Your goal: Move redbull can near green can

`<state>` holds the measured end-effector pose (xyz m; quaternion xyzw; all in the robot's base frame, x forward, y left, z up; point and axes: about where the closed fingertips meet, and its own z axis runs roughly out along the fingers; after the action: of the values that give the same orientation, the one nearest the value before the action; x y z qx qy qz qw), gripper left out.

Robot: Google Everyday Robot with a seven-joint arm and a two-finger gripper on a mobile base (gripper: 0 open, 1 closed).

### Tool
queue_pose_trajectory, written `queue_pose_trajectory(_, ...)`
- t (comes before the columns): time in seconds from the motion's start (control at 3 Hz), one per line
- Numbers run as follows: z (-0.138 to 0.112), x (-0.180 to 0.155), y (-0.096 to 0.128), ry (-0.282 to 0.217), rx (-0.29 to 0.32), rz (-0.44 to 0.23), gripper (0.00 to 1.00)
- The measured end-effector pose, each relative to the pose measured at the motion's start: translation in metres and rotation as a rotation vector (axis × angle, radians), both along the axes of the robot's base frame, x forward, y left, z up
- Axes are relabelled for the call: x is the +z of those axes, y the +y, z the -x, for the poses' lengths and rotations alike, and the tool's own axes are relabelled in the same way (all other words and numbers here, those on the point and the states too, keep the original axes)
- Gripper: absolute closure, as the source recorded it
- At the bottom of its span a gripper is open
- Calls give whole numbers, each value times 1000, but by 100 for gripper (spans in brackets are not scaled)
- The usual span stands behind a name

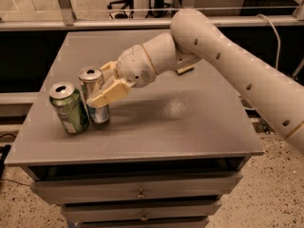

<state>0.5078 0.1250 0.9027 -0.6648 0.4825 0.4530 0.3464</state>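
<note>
The redbull can (pixel 95 99), slim and silver with blue patches, stands upright on the grey table (pixel 180 122) at the left. My gripper (pixel 103 88) is shut on the redbull can, with one cream finger (pixel 110 93) across its front. The green can (pixel 69 108), wider with a silver top, stands just left of the redbull can, almost touching it. The far finger is hidden behind the can.
A small tan object (pixel 184 70) lies on the table behind my arm. The table sits on a drawer cabinet (pixel 137 194). A metal rail (pixel 95 23) runs behind the table. The table's left edge is close to the green can.
</note>
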Motion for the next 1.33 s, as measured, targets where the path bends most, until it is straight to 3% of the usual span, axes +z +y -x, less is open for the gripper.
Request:
queue_pose_trajectory(0.33, 4, -5, 7, -19, 23, -4, 75)
queue_pose_trajectory(0.67, 4, -10, 11, -58, 34, 9, 44)
queue_pose_trajectory(1.33, 0, -7, 9, -93, 32, 25, 0)
